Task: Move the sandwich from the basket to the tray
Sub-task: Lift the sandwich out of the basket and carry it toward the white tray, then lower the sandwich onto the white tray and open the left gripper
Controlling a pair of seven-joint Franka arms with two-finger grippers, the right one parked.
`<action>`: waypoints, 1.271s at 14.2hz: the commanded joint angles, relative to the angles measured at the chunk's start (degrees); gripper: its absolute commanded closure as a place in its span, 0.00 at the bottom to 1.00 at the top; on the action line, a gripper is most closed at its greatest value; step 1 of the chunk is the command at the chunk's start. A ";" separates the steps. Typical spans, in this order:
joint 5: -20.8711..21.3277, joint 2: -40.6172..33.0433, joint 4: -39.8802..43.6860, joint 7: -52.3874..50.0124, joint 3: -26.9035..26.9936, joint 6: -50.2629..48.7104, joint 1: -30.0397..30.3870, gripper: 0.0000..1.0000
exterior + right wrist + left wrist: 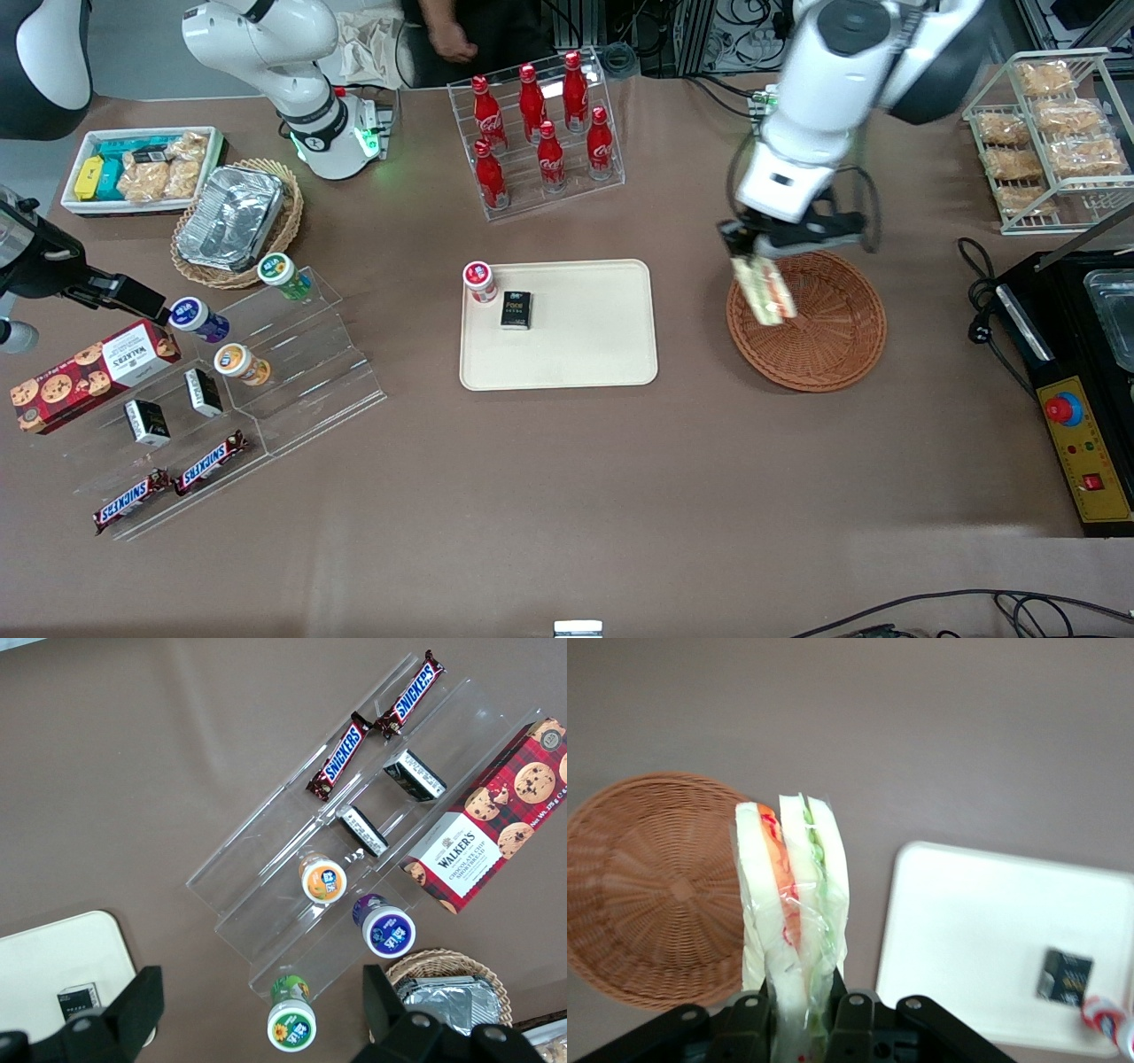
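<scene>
On the brown table, our left arm's gripper (pixel 753 254) was clamped on the wrapped triangular white-bread sandwich (pixel 764 291), lifted above the round reddish-brown wicker basket (pixel 828 350). We judged the carry to the cream rectangular plastic tray (pixel 585 354) remained; a small black box (pixel 516 310) and red-capped cup (pixel 479 282) occupied one corner.

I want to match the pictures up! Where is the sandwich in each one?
Front view: the sandwich hangs from the gripper, above the basket rim nearest the tray.
Left wrist view: the sandwich, pinched in the gripper.
Right wrist view: not in it.
Shared landmark: the tray.
</scene>
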 commanded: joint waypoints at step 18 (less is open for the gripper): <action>0.78 28.66 1.07 1.65 -9.16 17.11 -2.51 1.00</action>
